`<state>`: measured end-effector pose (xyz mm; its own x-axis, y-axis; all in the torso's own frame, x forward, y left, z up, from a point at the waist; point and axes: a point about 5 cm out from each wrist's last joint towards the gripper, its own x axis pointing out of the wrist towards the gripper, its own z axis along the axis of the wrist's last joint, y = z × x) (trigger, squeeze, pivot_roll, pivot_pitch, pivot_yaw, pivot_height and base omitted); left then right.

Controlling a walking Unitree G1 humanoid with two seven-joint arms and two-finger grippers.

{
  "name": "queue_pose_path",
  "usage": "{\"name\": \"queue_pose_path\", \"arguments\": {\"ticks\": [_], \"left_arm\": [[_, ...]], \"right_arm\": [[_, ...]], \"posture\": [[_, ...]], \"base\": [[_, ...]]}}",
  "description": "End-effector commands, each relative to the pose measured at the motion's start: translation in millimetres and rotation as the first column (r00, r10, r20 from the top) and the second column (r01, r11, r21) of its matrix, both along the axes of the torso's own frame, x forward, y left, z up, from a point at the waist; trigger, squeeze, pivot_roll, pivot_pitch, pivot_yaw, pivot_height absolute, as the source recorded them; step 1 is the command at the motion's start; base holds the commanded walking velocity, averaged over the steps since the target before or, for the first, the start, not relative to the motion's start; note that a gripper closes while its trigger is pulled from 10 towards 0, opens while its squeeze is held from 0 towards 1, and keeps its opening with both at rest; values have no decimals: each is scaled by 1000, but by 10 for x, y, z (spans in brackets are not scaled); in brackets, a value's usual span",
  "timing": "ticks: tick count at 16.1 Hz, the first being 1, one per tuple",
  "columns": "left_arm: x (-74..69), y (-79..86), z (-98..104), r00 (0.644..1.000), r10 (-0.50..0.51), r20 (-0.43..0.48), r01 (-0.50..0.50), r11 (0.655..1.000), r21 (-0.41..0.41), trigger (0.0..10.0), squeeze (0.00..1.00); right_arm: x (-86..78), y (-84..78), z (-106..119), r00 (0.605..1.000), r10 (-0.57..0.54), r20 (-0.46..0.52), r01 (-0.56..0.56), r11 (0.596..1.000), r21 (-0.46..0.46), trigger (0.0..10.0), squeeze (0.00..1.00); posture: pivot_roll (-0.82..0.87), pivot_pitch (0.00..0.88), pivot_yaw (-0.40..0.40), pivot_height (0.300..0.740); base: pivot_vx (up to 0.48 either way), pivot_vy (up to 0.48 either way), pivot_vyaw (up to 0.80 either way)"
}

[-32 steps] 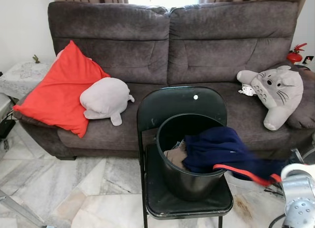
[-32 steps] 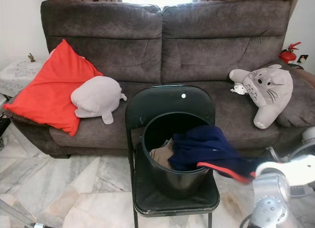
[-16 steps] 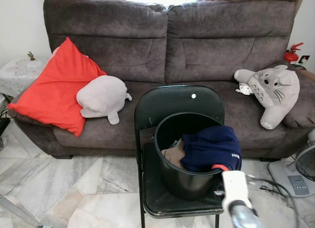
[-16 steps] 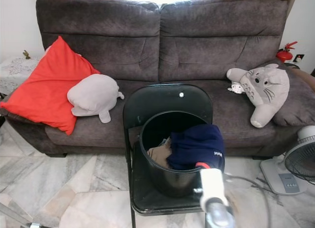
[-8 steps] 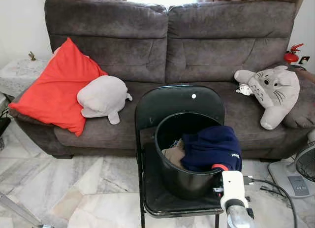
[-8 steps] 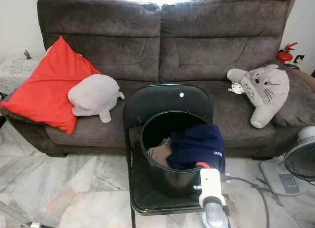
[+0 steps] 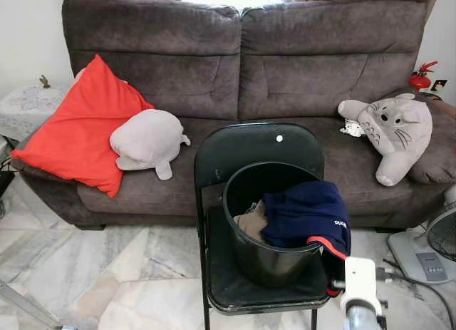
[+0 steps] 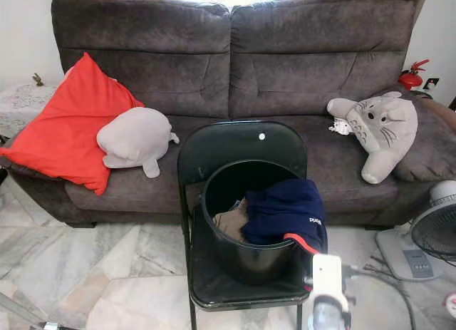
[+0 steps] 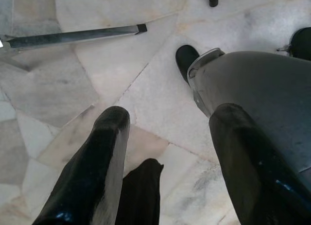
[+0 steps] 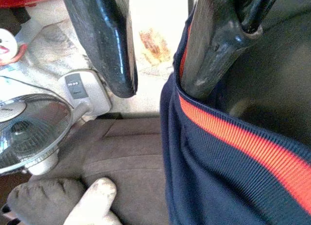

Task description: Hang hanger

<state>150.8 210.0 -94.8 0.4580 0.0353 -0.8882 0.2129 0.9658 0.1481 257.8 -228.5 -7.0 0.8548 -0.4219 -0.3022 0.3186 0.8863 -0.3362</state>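
While a round black plastic bucket (image 7: 271, 227) is sitting on the seat of a black metal folding chair (image 7: 242, 155), a navy blue garment with an orange-red trim stripe (image 7: 306, 216) is spilling over the bucket's rim on the side toward a grey floor fan (image 7: 438, 241). Just beside the bucket on that same side, the right gripper (image 10: 160, 81) is reaching in at the garment's edge, its two black fingers spread apart, one lying against the orange-trimmed hem and the other clear of the cloth. No hanger can be made out. Behind the bucket, a dark grey fabric sofa (image 7: 242, 66) is carrying a red cushion (image 7: 82, 134), a pale grey plush seal (image 7: 148, 141) and a grey plush Totoro (image 7: 392, 130). The left gripper (image 9: 165, 162) is hanging low over the marble floor (image 9: 146, 84), fingers parted around nothing.
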Motion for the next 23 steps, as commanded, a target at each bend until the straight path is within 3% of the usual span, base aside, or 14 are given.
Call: {"name": "queue_pose_path", "arguments": {"ticks": [1, 7, 15, 18, 23], "left_arm": [[-63, 42, -15, 1000, -15, -19, 15, 1000, 9, 10000, 0], [-63, 57, -12, 1000, -18, -20, 19, 1000, 15, 10000, 0], [-63, 67, -10, 999, -28, -23, 29, 999, 20, 10000, 0], [-60, 71, -8, 999, -31, -22, 32, 999, 22, 10000, 0], [-65, 85, -7, 999, -31, -23, 31, 999, 26, 10000, 0]], "right_arm": [[8, -64, 9, 999, -35, 3, 35, 999, -10, 10000, 0], [139, -153, 87, 999, -50, -12, 50, 999, 6, 10000, 0], [158, -68, 22, 997, 34, -72, -28, 997, 76, 10000, 0], [210, -221, 133, 999, -19, -27, 20, 999, 39, 10000, 0], [259, -338, 257, 997, -71, 36, 72, 997, -7, 10000, 0]], "posture": [[-102, 79, 44, 740], [-85, 85, 52, 740], [-66, 87, 61, 740], [-53, 88, 63, 740], [-58, 92, 65, 740]], "base": [[0, 0, 0], [0, 0, 0], [0, 0, 0], [0, 0, 0], [0, 0, 0]]}}
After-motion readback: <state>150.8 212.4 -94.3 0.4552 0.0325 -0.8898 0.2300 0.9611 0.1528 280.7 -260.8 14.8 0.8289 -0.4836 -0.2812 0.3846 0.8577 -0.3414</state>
